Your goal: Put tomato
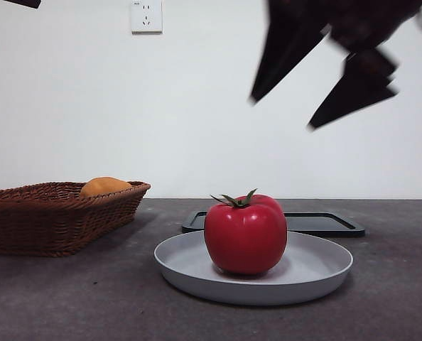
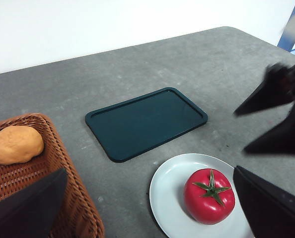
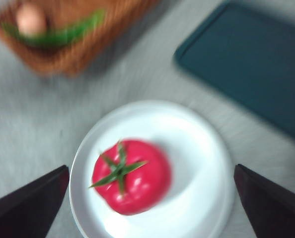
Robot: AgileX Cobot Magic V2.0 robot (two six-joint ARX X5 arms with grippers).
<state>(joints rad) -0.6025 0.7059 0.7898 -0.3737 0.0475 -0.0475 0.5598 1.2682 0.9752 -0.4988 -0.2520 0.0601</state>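
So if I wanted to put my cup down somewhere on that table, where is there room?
The dark tray is bare across its whole inside. Bare table also lies behind the tray, and between the basket and the plate. The plate is partly taken by the tomato, with the right gripper open above it; the basket already holds an orange-brown bread roll.

No legible text, labels, brand marks or numbers in any view. Only candidate: small dark marking at the upper left corner of the white plastic wall socket point(image 1: 146, 15) in front view, too small to read. Glossy red tomato point(image 1: 245, 233), pale grey round plate point(image 1: 325, 273), dark green rectangular tray point(image 2: 146, 122), brown wicker basket point(image 1: 55, 217): all unmarked.
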